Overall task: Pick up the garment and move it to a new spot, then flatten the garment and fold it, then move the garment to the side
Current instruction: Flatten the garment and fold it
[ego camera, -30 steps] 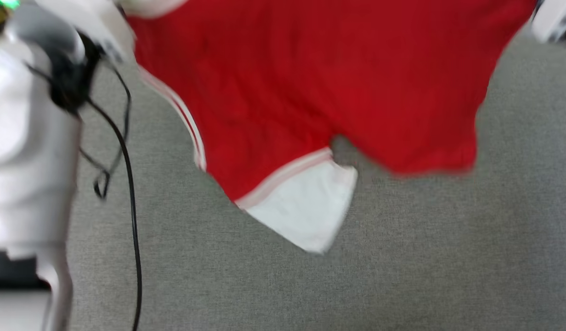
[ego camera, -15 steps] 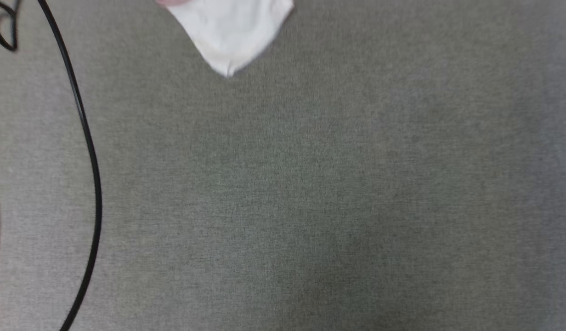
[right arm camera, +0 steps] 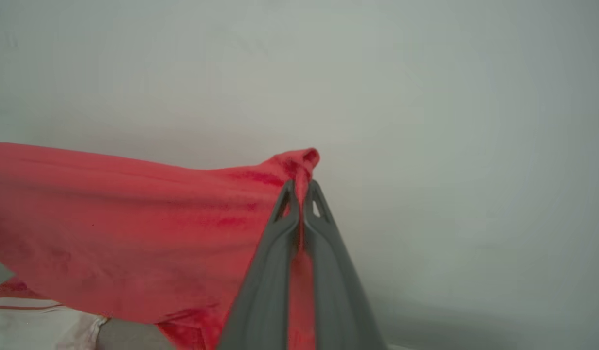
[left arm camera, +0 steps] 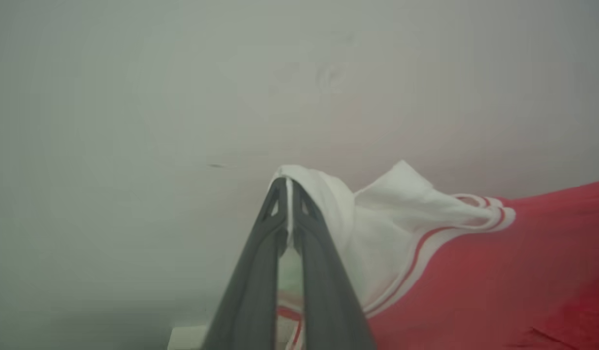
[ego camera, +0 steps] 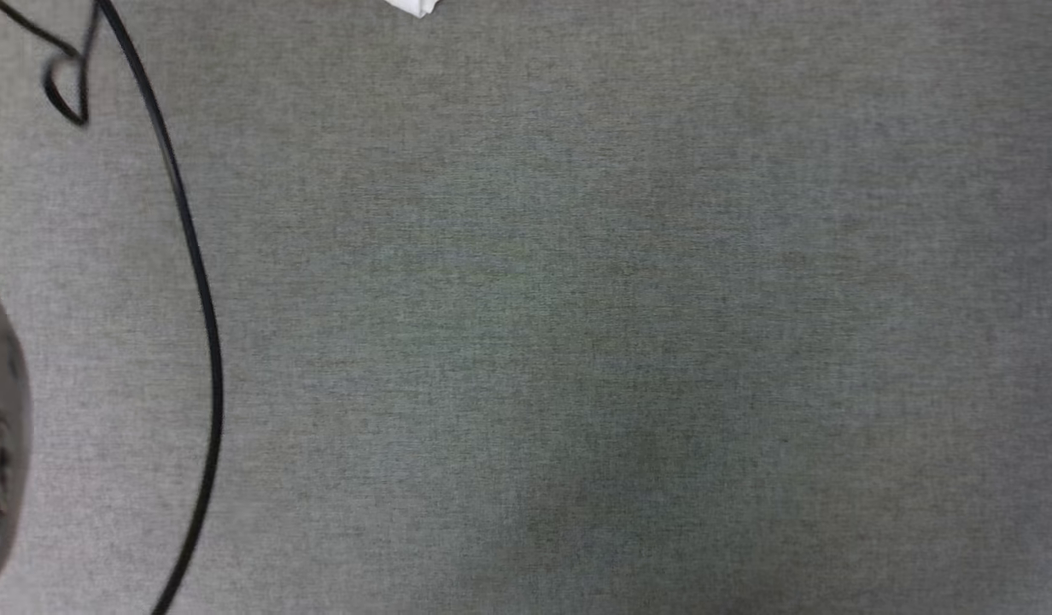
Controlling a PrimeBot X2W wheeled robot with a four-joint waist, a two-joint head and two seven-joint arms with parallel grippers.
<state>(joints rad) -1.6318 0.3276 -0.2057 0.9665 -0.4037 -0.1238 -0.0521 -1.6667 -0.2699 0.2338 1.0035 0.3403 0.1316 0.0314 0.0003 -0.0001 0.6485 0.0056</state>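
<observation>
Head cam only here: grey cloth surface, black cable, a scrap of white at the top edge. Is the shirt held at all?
Observer: Yes. The left fingers are shut on the white sleeve of the shirt.
Operator: And the right side?
Observer: The right fingers are shut on a bunched red edge of the shirt, and the red cloth runs off sideways from them in a broad sheet.
</observation>
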